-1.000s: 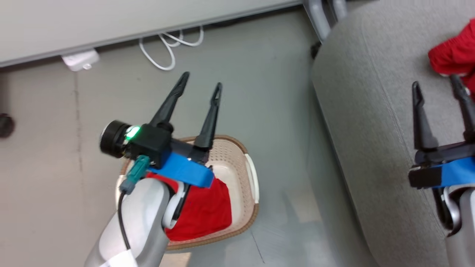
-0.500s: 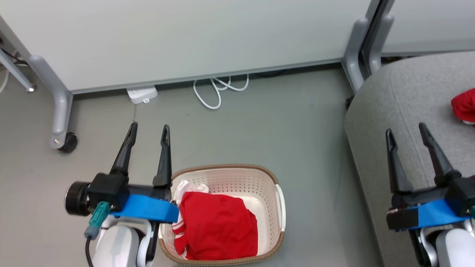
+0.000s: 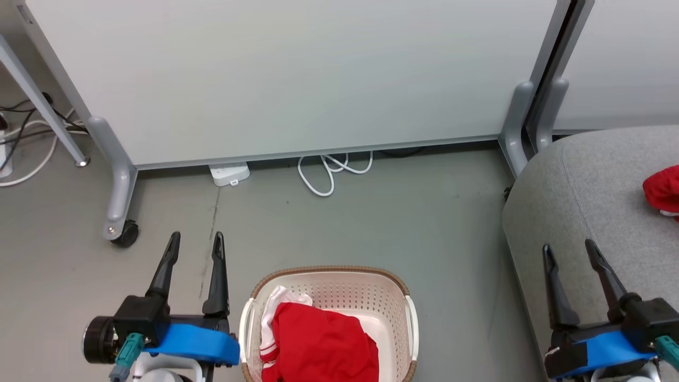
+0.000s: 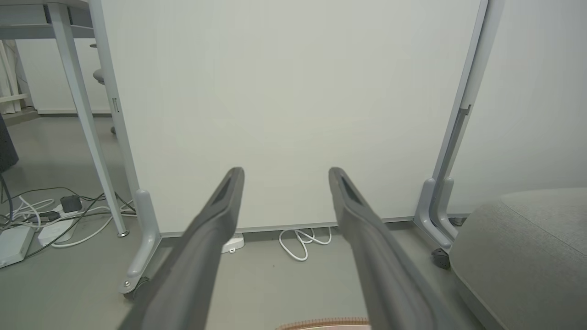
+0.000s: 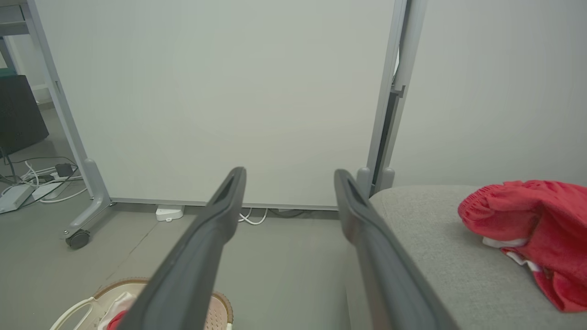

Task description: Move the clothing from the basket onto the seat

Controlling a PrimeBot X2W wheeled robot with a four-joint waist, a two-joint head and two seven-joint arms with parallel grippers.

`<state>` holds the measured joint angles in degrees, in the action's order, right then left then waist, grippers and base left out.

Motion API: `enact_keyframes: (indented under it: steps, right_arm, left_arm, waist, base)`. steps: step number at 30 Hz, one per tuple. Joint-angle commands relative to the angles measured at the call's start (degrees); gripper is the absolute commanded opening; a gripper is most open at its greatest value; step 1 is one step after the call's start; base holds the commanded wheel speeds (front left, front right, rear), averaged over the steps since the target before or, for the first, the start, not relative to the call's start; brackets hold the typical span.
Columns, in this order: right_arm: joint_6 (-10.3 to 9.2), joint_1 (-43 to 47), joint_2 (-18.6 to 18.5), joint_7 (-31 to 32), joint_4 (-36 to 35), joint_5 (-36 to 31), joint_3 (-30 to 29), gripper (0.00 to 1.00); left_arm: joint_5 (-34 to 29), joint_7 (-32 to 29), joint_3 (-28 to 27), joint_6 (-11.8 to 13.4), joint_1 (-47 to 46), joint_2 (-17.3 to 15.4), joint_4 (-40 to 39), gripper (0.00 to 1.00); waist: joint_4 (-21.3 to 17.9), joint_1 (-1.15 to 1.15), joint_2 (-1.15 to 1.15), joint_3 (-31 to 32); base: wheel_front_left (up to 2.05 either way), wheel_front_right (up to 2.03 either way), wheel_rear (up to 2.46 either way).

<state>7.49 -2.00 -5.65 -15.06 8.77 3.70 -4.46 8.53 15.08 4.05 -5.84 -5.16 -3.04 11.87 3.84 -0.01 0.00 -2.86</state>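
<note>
In the head view the basket (image 3: 329, 271) stands on the grey floor (image 3: 424, 223) at 6 o'clock. The clothing (image 3: 323, 345) lies inside it, red with a white fold at its 11 o'clock corner, heaped toward the basket's 7 o'clock side. The perforated wall at 1 o'clock is bare.

The left gripper (image 3: 196, 237) sits at 8 o'clock, just beside the basket's rim at the basket's 9 o'clock. Its fingers point to 12, spread wide apart, with nothing between them. In the left wrist view the left gripper (image 4: 285, 172) shows the same wide, empty gap, and the basket's brown rim (image 4: 321, 324) peeks in at 6 o'clock.

The right gripper (image 3: 568, 245) sits at 4 o'clock over the near edge of the seat (image 3: 583, 201). Its fingers are also wide apart and hold nothing. The seat fills the 3 to 5 o'clock corner, well apart from the basket.

A red garment (image 3: 663, 191) lies on the seat at 3 o'clock, cut off by the picture's edge. In the right wrist view that garment (image 5: 536, 224) is bunched on the seat (image 5: 435, 247) at 3 o'clock, clear of the right gripper (image 5: 290, 172). White trim shows under its fold. The basket (image 5: 120, 281) sits at 7 o'clock there.

A white panel (image 3: 297, 74) on grey legs spans 10 to 2 o'clock. A looped white cable (image 3: 329, 170) and a small white box (image 3: 229, 173) lie at its foot.
</note>
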Motion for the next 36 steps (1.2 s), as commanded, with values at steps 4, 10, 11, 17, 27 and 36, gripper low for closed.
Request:
enact_keyframes:
  steps: [4,10,11,17,27,36]
  right_arm:
    - [0.01,1.83,0.66,-0.18,0.68,0.46,0.16,1.00]
    - [0.01,2.43,1.12,-0.18,1.21,0.58,0.49,1.00]
    - [0.01,2.45,1.15,-0.18,1.27,0.63,0.52,1.00]
    - [0.01,2.24,1.23,-0.18,1.48,0.74,0.60,1.00]
    - [0.01,-0.02,1.09,-0.18,0.94,0.80,1.13,1.00]
    - [0.01,-5.39,-0.32,-0.18,-0.23,1.13,2.81,1.00]
  left_arm:
    - [-0.61,0.13,-0.74,-0.65,1.51,0.15,0.84,1.00]
    - [0.18,0.14,-0.79,-0.89,2.57,0.18,1.60,1.00]
    - [0.31,0.14,-0.72,-0.92,2.61,0.17,1.66,1.00]
    - [0.46,0.13,-0.52,-1.05,2.43,0.18,1.95,1.00]
    - [0.65,0.13,1.63,-1.48,-1.39,0.19,3.20,1.00]
    - [0.56,0.13,10.22,-1.64,-10.79,-2.45,8.84,1.00]
  waist:
    - [0.41,0.01,0.00,1.37]
    - [0.02,0.01,0.00,1.93]
    - [-0.02,0.01,0.00,1.97]
    - [-0.13,0.01,0.00,1.86]
    - [-0.66,0.01,0.00,-0.51]
    - [-3.35,0.01,0.00,-7.76]
  base:
    - [0.00,0.00,0.00]
    - [0.00,0.00,0.00]
    - [0.00,0.00,0.00]
    - [0.00,0.00,0.00]
    - [0.00,0.00,0.00]
    - [0.00,0.00,0.00]
